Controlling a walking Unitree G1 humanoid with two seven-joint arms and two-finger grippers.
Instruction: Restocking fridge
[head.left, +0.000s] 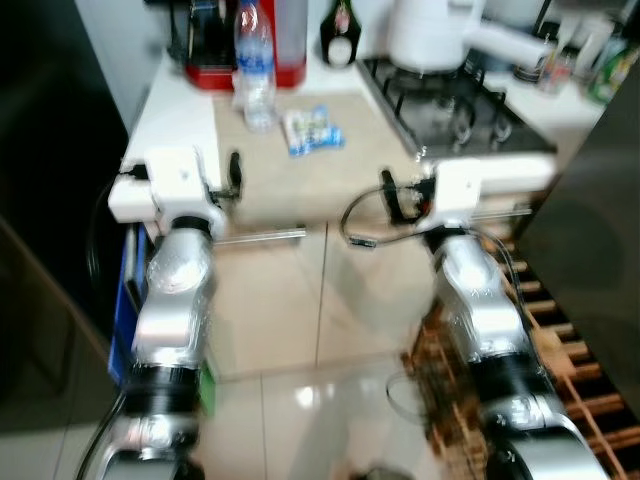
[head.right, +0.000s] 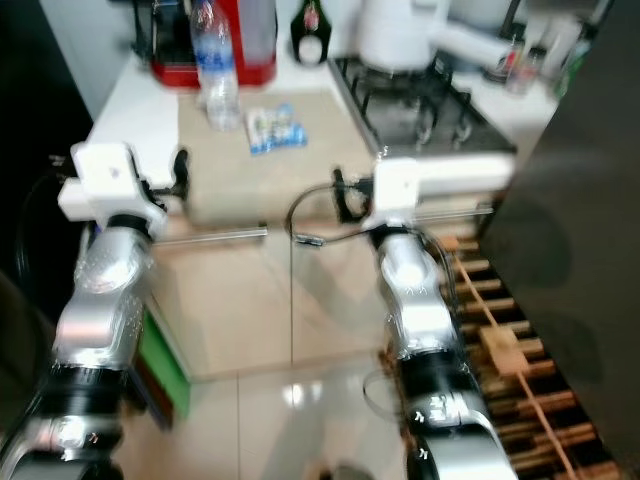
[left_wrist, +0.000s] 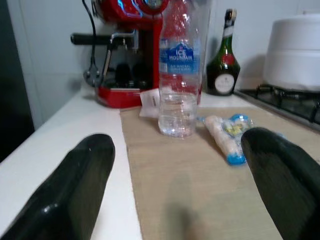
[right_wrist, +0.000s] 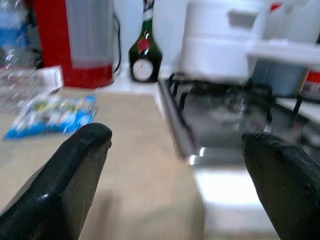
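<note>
Both arms are raised level in front of the robot at the near edge of the tabletop (head.left: 180, 110). The left gripper (left_wrist: 180, 190) has its jaws spread wide and empty, aimed at the water bottle (left_wrist: 178, 75), which stands upright on the beige mat (left_wrist: 200, 190). A blue and white snack packet (left_wrist: 227, 135) lies flat on the mat just beside the bottle. The right gripper (right_wrist: 175, 185) also has its jaws wide and empty, facing the mat edge and the gas hob (right_wrist: 230, 115).

Judged stage: approach to pick up an item for the fridge; nothing is held yet.

Risks noted:

1. The bottle is tall, clear and appears mostly empty, so it is likely light. A jaw touching 1 side first could tip it into the red coffee machine (left_wrist: 127, 55) close behind.
2. The packet is low and soft. A jaw sweeping toward the bottle could push it across the mat.
3. A dark green glass bottle (left_wrist: 223, 60) stands behind, near the hob. An overreach could knock it.
4. The head views are blurred, so alignment is uncertain.
5. The right gripper sits near the raised hob grate and could catch on it.
</note>
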